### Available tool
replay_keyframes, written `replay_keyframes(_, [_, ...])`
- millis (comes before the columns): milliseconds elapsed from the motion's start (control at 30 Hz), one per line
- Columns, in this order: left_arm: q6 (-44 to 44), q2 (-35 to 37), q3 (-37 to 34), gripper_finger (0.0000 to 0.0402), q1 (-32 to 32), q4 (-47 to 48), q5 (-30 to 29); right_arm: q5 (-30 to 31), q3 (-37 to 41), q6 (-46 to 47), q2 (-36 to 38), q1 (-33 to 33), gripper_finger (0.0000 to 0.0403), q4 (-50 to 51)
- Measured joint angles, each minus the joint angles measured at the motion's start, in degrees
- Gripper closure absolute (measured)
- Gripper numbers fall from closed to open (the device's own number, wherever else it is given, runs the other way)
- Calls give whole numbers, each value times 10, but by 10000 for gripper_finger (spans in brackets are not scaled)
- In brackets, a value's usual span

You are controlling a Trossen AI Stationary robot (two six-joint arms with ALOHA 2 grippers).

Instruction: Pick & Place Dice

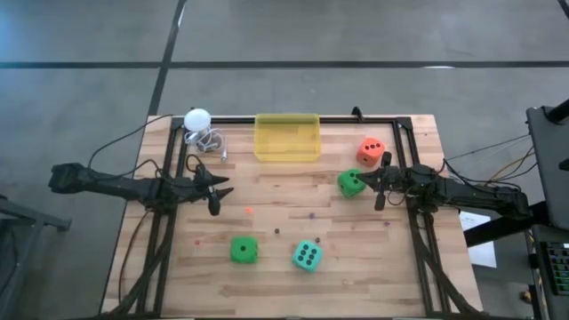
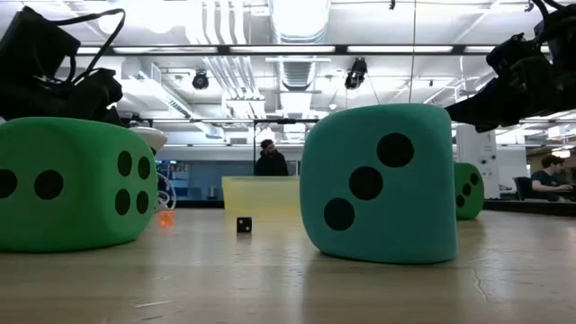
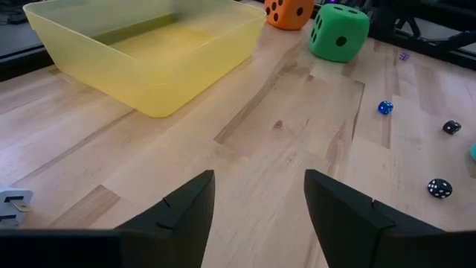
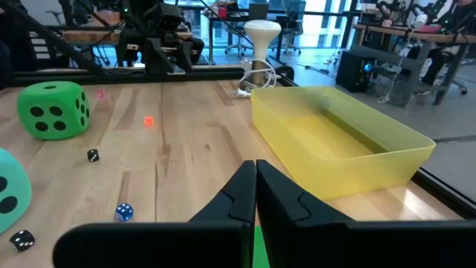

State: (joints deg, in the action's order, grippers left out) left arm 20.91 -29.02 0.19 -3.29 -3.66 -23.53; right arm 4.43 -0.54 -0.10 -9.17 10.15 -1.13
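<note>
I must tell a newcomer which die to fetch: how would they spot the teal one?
Start at the yellow tray at the table's far edge, then come to the near edge. Two dice sit there; the teal die is right of the green die, the only blue-green cube.

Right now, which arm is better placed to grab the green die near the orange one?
Probably the right. Its end effector, fingers shut, sits right beside that green die. The left end effector, open, is across the table.

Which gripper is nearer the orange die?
Right. The right gripper sits just below the orange die, beside a green die; the left gripper is across the table.
</note>
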Motion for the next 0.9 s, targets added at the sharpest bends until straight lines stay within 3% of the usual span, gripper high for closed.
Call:
replay_keyframes(367, [1, 0, 0, 190, 0, -6, -5, 1, 0, -32, 0, 0, 394, 0])
replay_keyframes(633, [-12, 0, 0, 190, 0, -9, -40, 1, 0, -58, 0, 0, 394, 0])
replay_keyframes(733, [-23, 0, 0, 190, 0, -10, -40, -5, 0, -13, 0, 0, 394, -23])
replay_keyframes(900, [-15, 0, 0, 190, 0, -10, -43, -37, 0, 154, 0, 0, 394, -85])
